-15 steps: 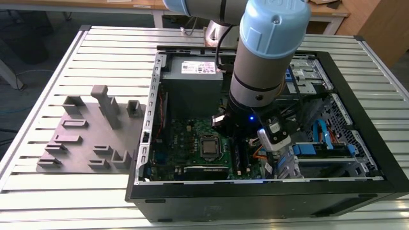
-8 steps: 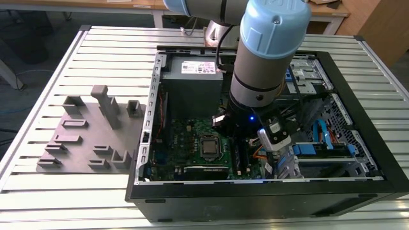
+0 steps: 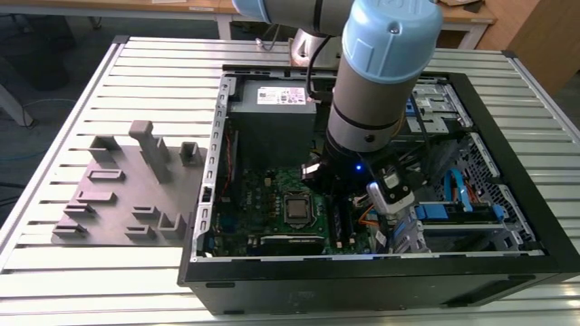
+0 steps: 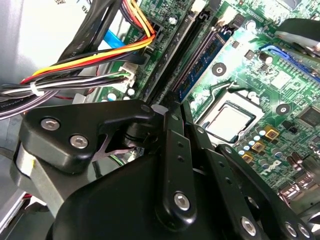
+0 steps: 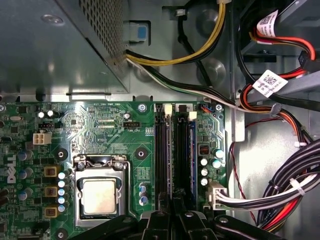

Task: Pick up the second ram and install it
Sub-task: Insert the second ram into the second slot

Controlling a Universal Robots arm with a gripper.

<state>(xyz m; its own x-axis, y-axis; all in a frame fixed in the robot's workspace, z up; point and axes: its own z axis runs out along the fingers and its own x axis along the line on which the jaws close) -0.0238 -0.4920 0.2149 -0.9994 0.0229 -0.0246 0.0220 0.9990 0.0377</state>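
The second ram (image 4: 202, 57) is a slim dark blue stick standing on edge in a memory slot next to the processor socket (image 4: 227, 122). Its blue face also shows along the slots in the first wrist view (image 5: 192, 155). My gripper (image 4: 179, 106) is low over the slots, its black fingers drawn together, and the stick's near end runs in between the fingertips. In the exterior view the gripper (image 3: 333, 193) reaches down into the open computer case (image 3: 363, 272), above the motherboard's memory slots. The part of the stick under the fingers is hidden.
Bundled power cables (image 4: 85, 60) hang close beside the gripper. The power supply (image 3: 272, 112) fills the case's far left corner, and the drive bay with its blue clip (image 3: 458, 210) sits at the exterior view's right. A grey parts fixture (image 3: 127, 190) lies on the slatted table at the exterior view's left.
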